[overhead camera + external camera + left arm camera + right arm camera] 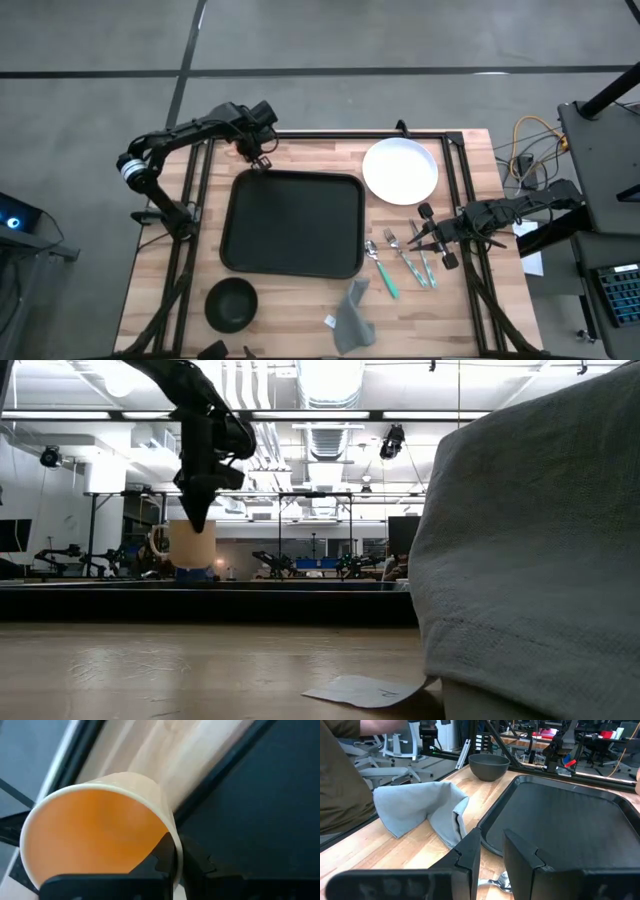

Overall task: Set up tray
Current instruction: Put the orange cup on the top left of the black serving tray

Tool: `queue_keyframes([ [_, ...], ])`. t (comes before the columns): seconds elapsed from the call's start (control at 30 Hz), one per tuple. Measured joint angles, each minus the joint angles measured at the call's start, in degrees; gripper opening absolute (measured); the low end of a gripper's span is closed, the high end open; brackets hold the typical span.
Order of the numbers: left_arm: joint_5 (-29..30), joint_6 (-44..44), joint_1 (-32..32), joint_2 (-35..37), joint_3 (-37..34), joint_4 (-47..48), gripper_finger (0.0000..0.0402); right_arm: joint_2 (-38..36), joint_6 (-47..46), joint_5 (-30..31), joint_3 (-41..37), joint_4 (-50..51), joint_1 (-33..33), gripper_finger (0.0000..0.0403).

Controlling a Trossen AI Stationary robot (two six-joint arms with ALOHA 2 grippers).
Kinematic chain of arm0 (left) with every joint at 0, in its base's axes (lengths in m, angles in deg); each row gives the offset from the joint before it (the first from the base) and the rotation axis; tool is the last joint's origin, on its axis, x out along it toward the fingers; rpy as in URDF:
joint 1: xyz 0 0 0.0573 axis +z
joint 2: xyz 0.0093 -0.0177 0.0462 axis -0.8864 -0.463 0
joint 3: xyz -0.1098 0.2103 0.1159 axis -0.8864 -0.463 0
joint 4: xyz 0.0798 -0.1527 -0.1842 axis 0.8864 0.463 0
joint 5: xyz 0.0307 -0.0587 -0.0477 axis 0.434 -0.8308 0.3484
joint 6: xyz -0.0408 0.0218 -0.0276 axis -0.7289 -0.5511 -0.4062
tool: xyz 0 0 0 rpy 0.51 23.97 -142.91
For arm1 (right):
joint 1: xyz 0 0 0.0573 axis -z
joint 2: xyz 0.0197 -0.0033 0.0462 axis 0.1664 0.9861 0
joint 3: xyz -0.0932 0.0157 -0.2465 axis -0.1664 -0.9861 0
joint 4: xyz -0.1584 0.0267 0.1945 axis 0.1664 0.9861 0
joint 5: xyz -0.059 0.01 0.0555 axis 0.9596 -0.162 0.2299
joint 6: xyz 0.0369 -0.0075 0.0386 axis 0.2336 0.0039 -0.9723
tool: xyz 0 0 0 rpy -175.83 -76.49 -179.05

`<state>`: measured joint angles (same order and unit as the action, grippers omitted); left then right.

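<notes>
The black tray [290, 225] lies flat in the middle of the wooden table. A tan paper cup [100, 825], open end up, hangs just off the tray's far left corner; in the low view the cup [192, 550] hangs upright under the arm. My left gripper [258, 158] is shut on the cup from above and hides it in the high view. My right gripper [428, 236] waits at the table's right side beside the cutlery, with its fingers [470, 852] a little apart and nothing between them. My left gripper holds the cup's rim [175, 845] on the side nearest the tray, with one finger [159, 856] inside the cup and one [196, 861] outside. The fingers come from above, pointing down. The cup hangs upright below them; its base is clear of the table.
A round white plate [400, 170] lies at the far right. Several pieces of cutlery [400, 262] lie right of the tray. A black bowl [231, 303] and a crumpled grey napkin [352, 315] sit near the front edge.
</notes>
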<state>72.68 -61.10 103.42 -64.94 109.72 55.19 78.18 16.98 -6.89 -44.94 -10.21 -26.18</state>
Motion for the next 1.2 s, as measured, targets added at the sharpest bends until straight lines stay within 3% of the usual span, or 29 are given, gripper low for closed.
queue_keyframes([
  [0.27, -8.67, -0.01, -3.08, 0.37, 0.56, 5.09, 0.0000, 0.00, 0.00, 0.02, 0.01, 0.00, 0.00, 0.0068],
  [0.7, -8.45, -2.87, -13.89, 0.39, -4.17, 5.40, 0.0000, -0.02, 0.00, 0.02, 0.00, 0.02, 0.00, 0.0068],
  [1.2, -8.29, -3.10, -13.91, 0.68, -9.19, 1.76, 0.0000, -0.02, 0.00, 0.00, -0.01, 0.00, 0.00, 0.0068],
])
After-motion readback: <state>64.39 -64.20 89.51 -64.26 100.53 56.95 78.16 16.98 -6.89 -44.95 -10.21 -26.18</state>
